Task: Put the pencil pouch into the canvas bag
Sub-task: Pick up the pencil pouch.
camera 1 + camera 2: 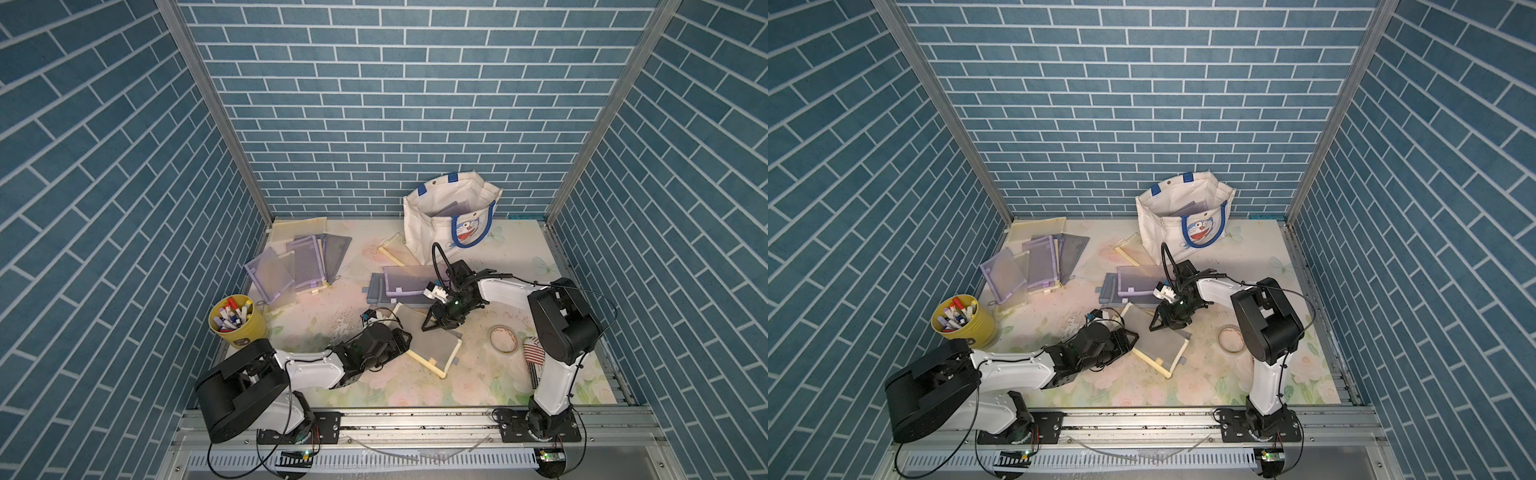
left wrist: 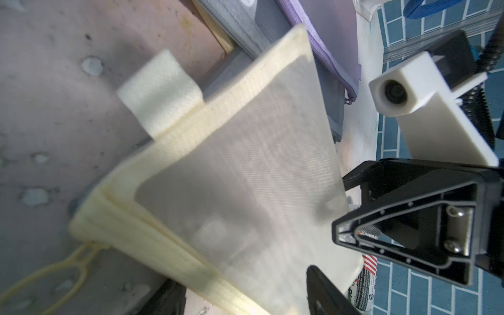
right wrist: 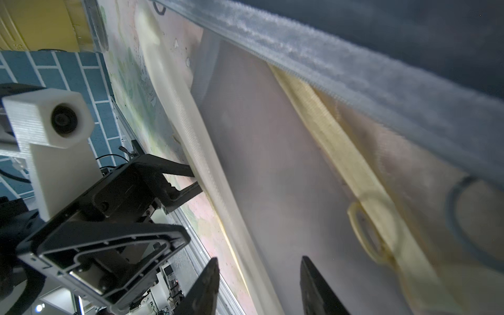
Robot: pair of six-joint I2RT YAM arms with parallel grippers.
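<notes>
Left wrist shows the flat, cream mesh pencil pouch point(image 2: 245, 191), seemingly woven-edged.

Legible markings: one fragment only.
Left wrist view: the red-and-white striped item point(image 2: 365, 283) carries black print. The letters "ex" read sideways; the rest is blurred and cut off. Canvas bag point(image 1: 424, 224): blue cartoon cat print, wording not legible. Yellow cup point(image 1: 253, 328): dark label, too small to read.

The pencil pouch point(image 1: 432, 345), flat grey mesh with cream trim, lies between the left gripper point(image 1: 406, 337) and the right gripper point(image 1: 430, 325). The canvas bag point(image 1: 428, 237), cream with blue handles, stands open beyond the right gripper.
</notes>
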